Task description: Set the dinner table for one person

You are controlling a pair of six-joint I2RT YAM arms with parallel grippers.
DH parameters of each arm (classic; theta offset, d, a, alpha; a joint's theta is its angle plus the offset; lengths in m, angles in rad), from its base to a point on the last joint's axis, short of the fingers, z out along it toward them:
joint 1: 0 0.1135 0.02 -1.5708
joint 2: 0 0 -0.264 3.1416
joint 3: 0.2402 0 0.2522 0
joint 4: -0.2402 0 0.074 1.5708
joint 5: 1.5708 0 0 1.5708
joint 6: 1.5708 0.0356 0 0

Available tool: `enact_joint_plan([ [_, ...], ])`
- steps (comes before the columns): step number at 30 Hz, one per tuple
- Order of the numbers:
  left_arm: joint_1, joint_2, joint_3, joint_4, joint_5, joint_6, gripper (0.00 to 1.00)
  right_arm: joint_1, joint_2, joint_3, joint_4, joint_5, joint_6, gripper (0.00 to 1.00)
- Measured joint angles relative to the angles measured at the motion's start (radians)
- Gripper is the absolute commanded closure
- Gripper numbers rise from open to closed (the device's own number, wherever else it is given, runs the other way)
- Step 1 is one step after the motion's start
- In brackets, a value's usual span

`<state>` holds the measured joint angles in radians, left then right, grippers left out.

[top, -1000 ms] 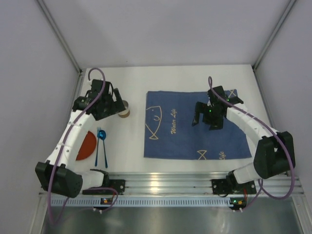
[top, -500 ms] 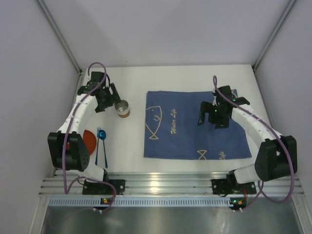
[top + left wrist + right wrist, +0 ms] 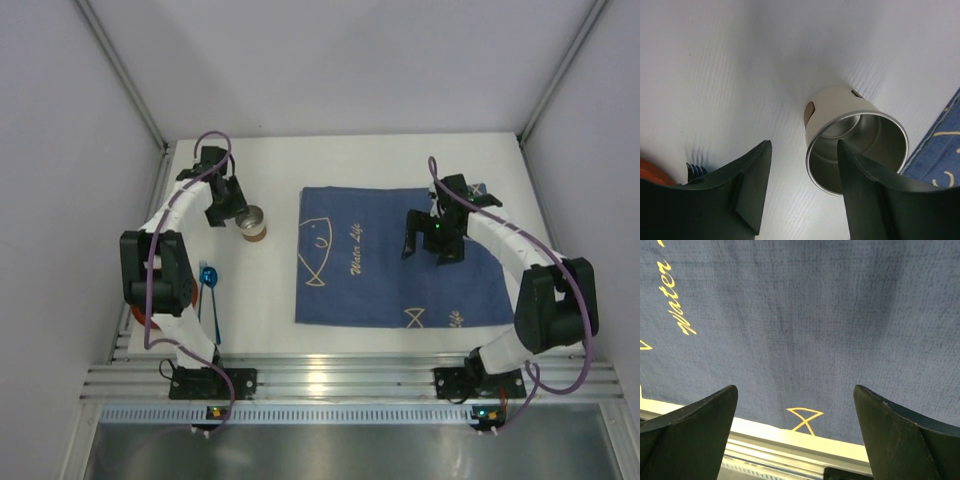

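The white dinner table (image 3: 270,300) bears a dark blue placemat (image 3: 370,290) with fish drawings. A cream cup (image 3: 253,224) with a metal inside stands upright left of the placemat. My left gripper (image 3: 233,210) is open and empty just left of the cup. In the left wrist view the cup (image 3: 855,137) stands ahead of the gripper (image 3: 802,200), its rim partly behind the right finger (image 3: 870,200). My right gripper (image 3: 428,246) hovers open and empty over the placemat's right half; its wrist view shows the gripper (image 3: 796,440) above the cloth (image 3: 800,315).
A blue spoon (image 3: 208,276) and another blue utensil (image 3: 215,310) lie left of the placemat. An orange plate (image 3: 652,172) lies beside them, almost wholly hidden under my left arm in the top view. A ridged aluminium rail (image 3: 350,385) runs along the near edge. Walls enclose the table.
My left arm has folded back toward the left wall and now covers the orange plate; its gripper has come down to the cup. The right gripper has shifted only a little.
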<state>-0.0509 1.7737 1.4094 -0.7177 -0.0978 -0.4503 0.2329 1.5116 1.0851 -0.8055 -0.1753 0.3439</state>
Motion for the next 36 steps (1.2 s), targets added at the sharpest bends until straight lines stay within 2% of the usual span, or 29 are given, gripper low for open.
enact_joint_plan([
  [2,0.001,0.037,0.013,0.004,0.000,0.009,0.50,0.000,0.016,0.011,0.005,0.001,0.001,0.00],
  [3,0.002,0.053,0.015,0.005,0.000,0.012,0.60,0.000,0.023,0.016,0.006,0.002,0.001,0.00],
  [5,0.004,0.079,0.017,0.007,0.003,0.018,0.73,0.000,0.041,0.026,0.009,0.003,0.007,0.00],
  [7,0.008,0.100,0.018,0.007,0.007,0.026,0.96,0.000,0.060,0.042,0.010,0.002,0.013,0.00],
  [8,0.009,0.106,0.018,0.006,0.008,0.034,1.00,0.000,0.069,0.050,0.011,0.001,0.016,0.00],
  [14,0.013,0.107,0.074,-0.001,0.039,0.062,1.00,0.016,0.135,0.173,0.013,-0.055,0.019,0.00],
  [19,0.000,0.105,0.118,-0.002,0.111,0.065,1.00,0.113,0.239,0.455,0.028,-0.128,0.019,0.00],
  [23,-0.074,0.098,0.163,-0.024,0.117,0.066,1.00,0.224,0.355,0.694,0.057,-0.199,0.039,0.00],
  [26,-0.180,0.093,0.204,-0.044,0.108,0.064,1.00,0.281,0.446,0.822,0.068,-0.248,0.070,0.00],
  [31,-0.331,0.070,0.248,-0.063,0.114,0.044,1.00,0.308,0.529,0.867,0.062,-0.278,0.105,0.00],
  [36,-0.390,0.060,0.288,-0.092,0.112,0.017,1.00,0.308,0.543,0.842,0.055,-0.244,0.113,0.01],
])
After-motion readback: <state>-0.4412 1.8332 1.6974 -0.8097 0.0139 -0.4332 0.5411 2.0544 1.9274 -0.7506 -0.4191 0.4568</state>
